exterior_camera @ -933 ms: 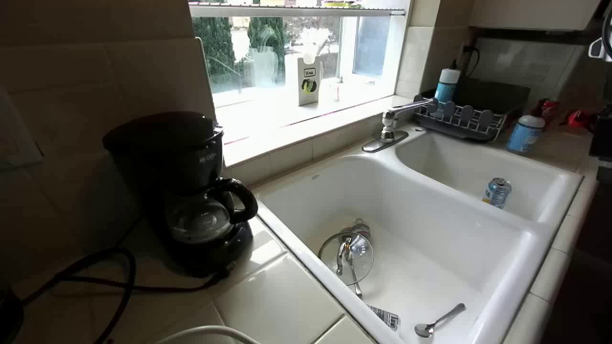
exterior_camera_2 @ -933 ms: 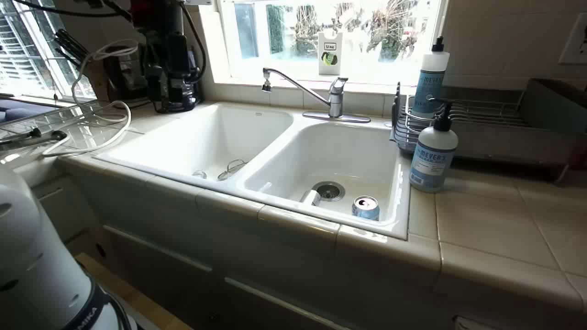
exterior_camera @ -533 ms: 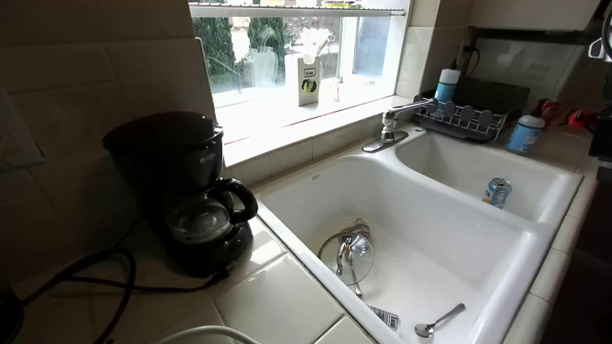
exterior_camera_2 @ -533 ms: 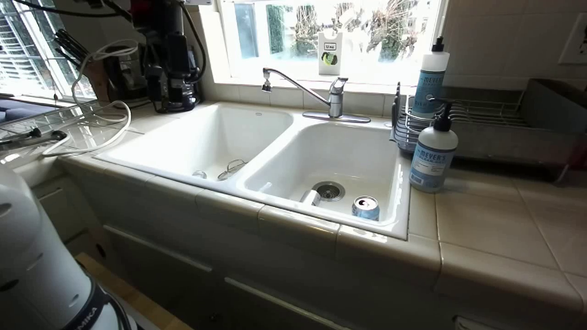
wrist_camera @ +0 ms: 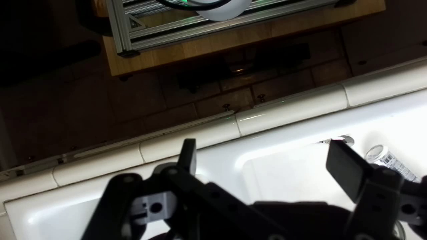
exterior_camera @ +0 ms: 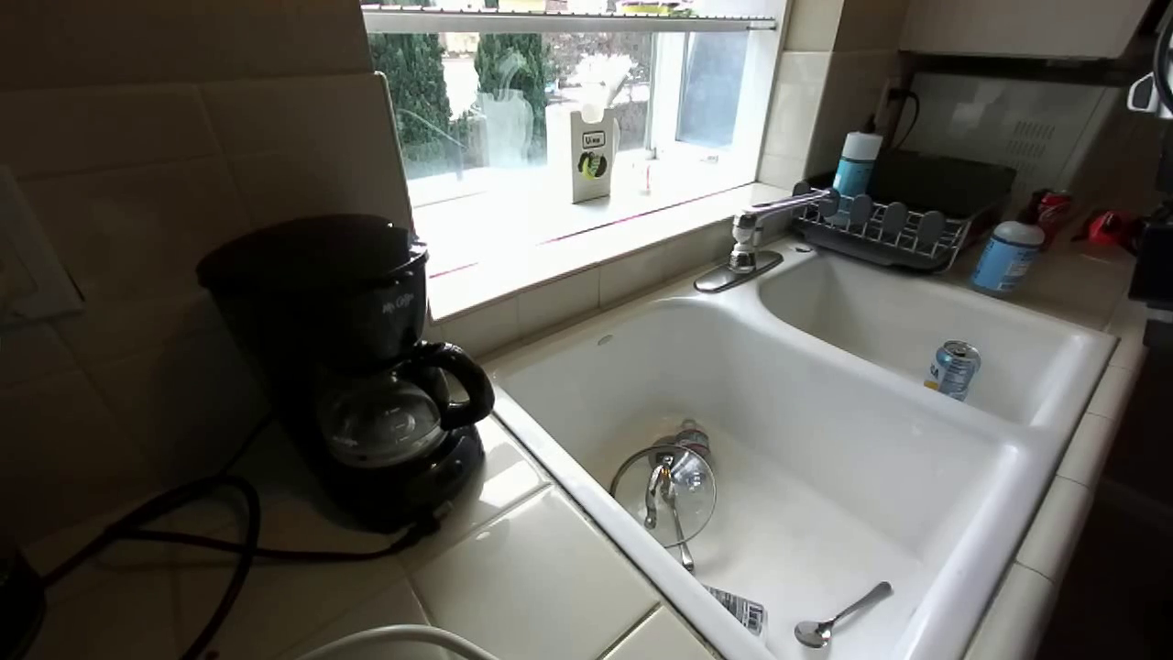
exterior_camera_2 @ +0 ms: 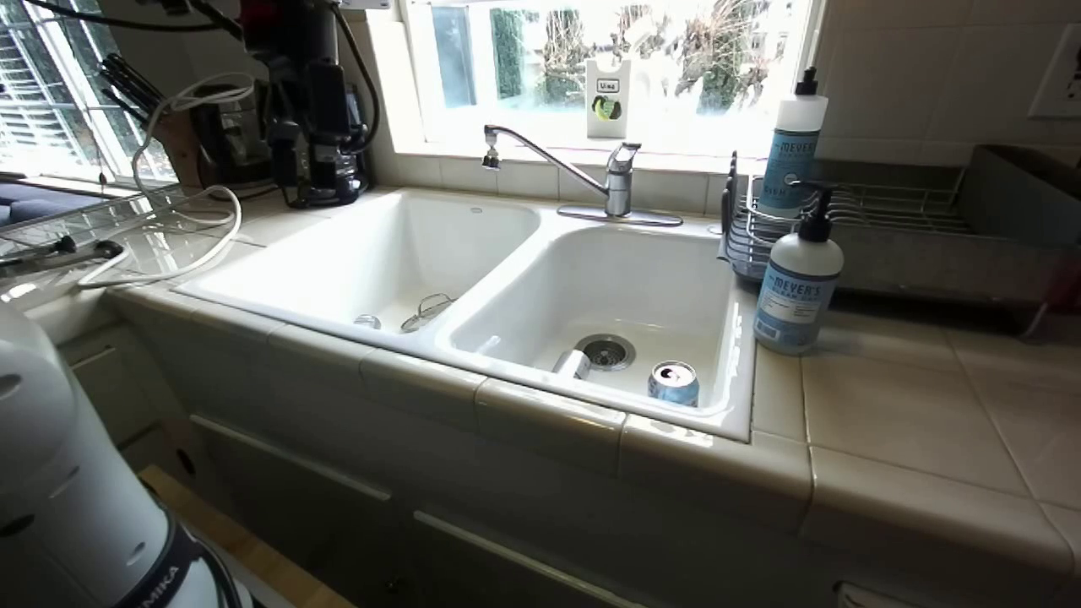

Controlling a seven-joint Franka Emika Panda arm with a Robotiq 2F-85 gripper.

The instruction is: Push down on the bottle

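Note:
A pump bottle [exterior_camera_2: 798,295] with a blue label and black pump head stands upright on the counter right of the sink; it also shows in an exterior view [exterior_camera: 1006,259], its pump lost in the dark background. A taller blue-labelled pump bottle [exterior_camera_2: 792,156] stands in the dish rack, seen in both exterior views [exterior_camera: 854,170]. My gripper [wrist_camera: 265,156] is open in the wrist view, its fingers wide apart with nothing between them, above the sink. In an exterior view the dark end of the arm [exterior_camera_2: 312,93] hangs beyond the left basin, far from both pump bottles.
The double sink [exterior_camera_2: 481,287] has a faucet [exterior_camera_2: 619,181] at its back. A can [exterior_camera_2: 674,384] stands in the right basin. A glass lid [exterior_camera: 664,495], a spoon [exterior_camera: 843,616] and a labelled cylinder [wrist_camera: 392,161] lie in the large basin. A coffee maker [exterior_camera: 339,367] stands beside it.

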